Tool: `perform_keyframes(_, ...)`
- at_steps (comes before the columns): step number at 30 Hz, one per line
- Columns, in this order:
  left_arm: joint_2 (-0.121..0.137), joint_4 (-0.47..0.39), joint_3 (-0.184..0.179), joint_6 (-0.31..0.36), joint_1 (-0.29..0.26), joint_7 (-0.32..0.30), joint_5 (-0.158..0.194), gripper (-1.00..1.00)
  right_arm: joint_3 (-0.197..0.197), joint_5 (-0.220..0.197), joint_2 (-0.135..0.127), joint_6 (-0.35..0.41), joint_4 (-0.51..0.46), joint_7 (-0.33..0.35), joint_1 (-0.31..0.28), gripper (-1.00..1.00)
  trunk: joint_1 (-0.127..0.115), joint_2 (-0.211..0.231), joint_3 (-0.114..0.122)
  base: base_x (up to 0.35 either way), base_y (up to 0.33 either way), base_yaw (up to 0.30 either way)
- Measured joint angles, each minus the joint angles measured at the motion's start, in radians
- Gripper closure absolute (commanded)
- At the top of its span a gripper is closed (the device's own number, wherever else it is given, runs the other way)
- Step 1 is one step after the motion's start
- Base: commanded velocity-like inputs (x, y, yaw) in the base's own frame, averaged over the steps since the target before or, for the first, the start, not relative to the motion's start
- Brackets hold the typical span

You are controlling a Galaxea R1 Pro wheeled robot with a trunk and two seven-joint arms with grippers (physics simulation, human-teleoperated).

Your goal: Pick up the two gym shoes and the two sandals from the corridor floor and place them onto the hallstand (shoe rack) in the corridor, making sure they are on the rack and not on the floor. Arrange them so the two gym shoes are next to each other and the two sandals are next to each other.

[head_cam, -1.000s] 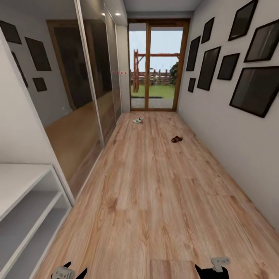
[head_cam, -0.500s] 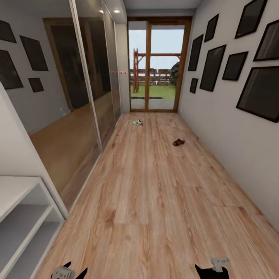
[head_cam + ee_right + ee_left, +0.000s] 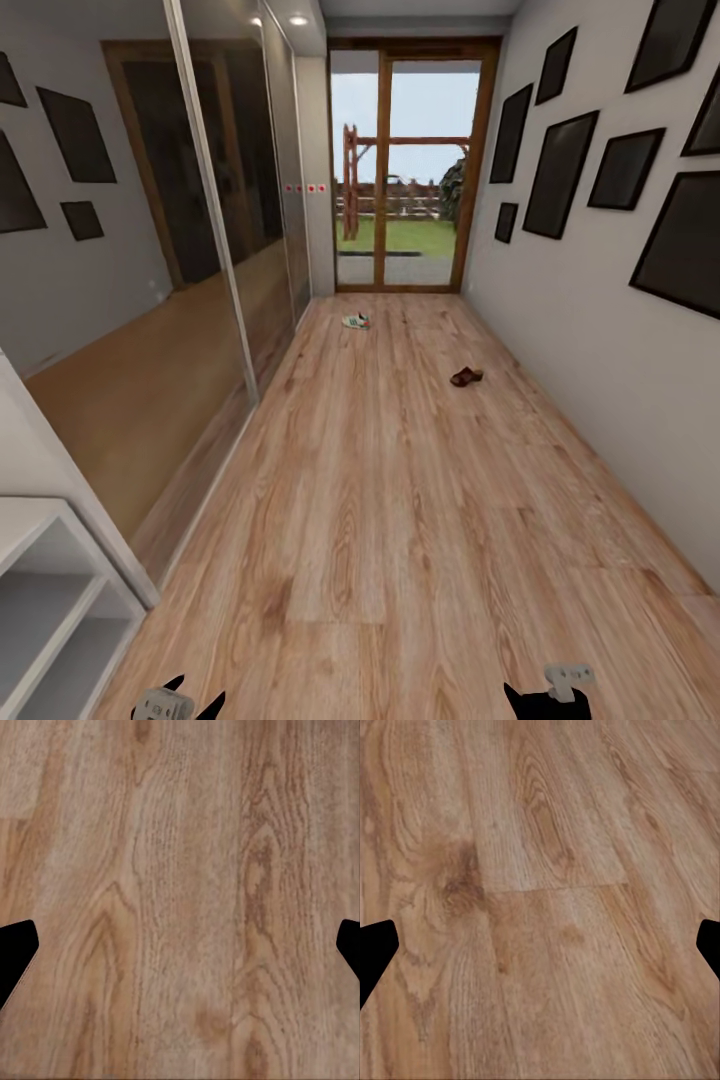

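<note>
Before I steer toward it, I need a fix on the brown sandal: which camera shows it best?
The head view: the sandal lies far down the corridor floor, right of the gym shoe. Both wrist views show floor planks between open fingers.

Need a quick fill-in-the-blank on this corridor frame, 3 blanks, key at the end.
1. The gym shoe lies on the corridor floor, nearer the glass door than the ____ does.
2. The brown sandal lies closer to the wall hung with ____ picture frames.
3. Both the left gripper and right gripper are ____, holding nothing.

Missing words: sandal; dark; open
</note>
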Motion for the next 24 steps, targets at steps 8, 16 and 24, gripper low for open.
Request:
perform_keyframes(8,0.000,0.000,0.000,0.000,0.000,0.000,0.000,-1.00,0.000,0.000,0.000,0.000,0.000,0.000,0.000,-1.00,0.000,0.000,0.000,0.337,0.000,0.000)
perform_keyframes(16,0.000,0.000,0.000,0.000,0.000,0.000,0.000,-1.00,0.000,0.000,0.000,0.000,0.000,0.000,0.000,-1.00,0.000,0.000,0.000,0.337,0.000,0.000)
perform_keyframes(24,0.000,0.000,0.000,0.000,0.000,0.000,0.000,-1.00,0.000,0.000,0.000,0.000,0.000,0.000,0.000,-1.00,0.000,0.000,0.000,0.337,0.000,0.000)
